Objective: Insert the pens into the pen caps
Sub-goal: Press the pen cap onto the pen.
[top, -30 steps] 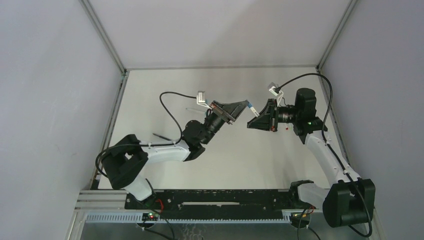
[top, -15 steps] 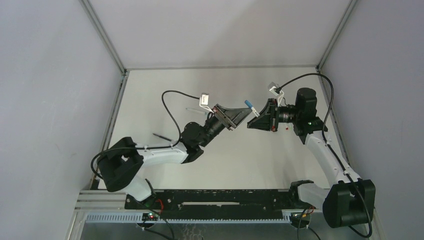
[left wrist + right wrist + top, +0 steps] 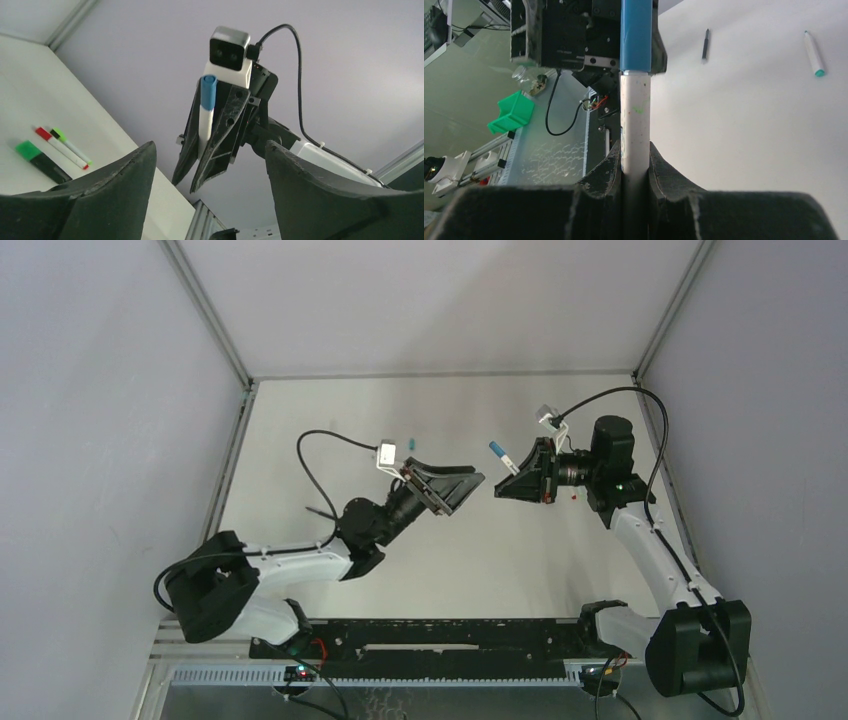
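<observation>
My right gripper [image 3: 635, 150] is shut on a white pen [image 3: 635, 115] that wears a blue cap [image 3: 636, 35] on its far end. In the top view this pen [image 3: 503, 456] sticks up and left out of the right gripper [image 3: 502, 488]. My left gripper [image 3: 465, 493] hovers a little to its left, open, apart from the pen. In the left wrist view the left gripper [image 3: 210, 150] has nothing between its wide jaws, and the blue cap [image 3: 208, 90] shows beyond them. A thin black pen [image 3: 705, 45] and a teal-tipped white pen [image 3: 814, 52] lie on the table.
A red-capped pen [image 3: 62, 148], a green-capped pen [image 3: 76, 149] and a black marker with a green cap [image 3: 42, 161] lie together on the table. The grey enclosure walls close in on three sides. A green bin [image 3: 511, 112] sits off the table's near edge.
My left gripper has opened, let go of the blue cap and drawn back to the left. The capped pen stays in the right gripper, which has not moved.
</observation>
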